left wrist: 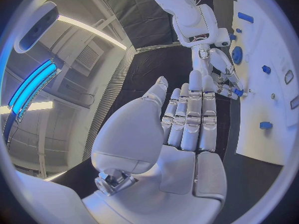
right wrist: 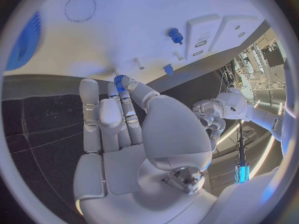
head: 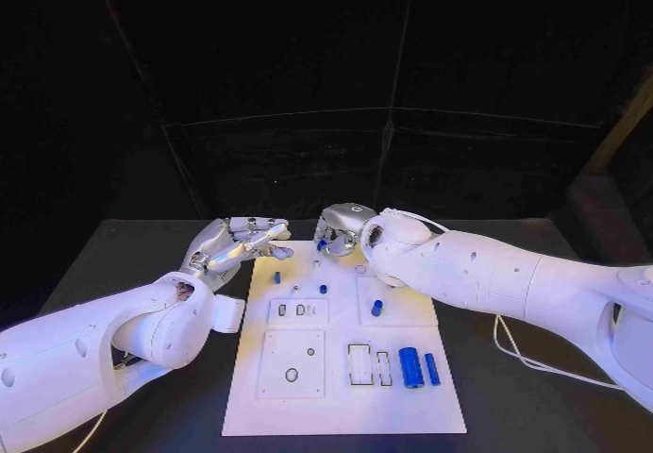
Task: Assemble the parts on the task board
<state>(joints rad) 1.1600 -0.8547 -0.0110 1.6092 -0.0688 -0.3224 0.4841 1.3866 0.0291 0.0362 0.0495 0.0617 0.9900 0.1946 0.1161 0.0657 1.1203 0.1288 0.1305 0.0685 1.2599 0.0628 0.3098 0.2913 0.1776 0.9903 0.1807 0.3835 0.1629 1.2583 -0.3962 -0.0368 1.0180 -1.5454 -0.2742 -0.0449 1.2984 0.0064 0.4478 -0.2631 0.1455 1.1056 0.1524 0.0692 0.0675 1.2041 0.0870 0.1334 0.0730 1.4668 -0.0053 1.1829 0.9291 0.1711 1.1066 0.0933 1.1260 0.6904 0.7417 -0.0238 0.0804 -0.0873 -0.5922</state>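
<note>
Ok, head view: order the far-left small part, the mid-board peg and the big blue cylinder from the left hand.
From the left hand:
1. small part, far left of the board.
2. peg, mid-board, right half.
3. big blue cylinder, near right.

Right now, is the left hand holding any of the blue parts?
No. In the left wrist view the left hand has its fingers straight and together, with nothing between them and the thumb.

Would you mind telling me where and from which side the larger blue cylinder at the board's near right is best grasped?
Probably across its middle, from straight above: the larger blue cylinder lies flat on the task board, lengthwise away from the robot, with a slimmer blue part close alongside, so fingers should straddle its long sides carefully.
</note>
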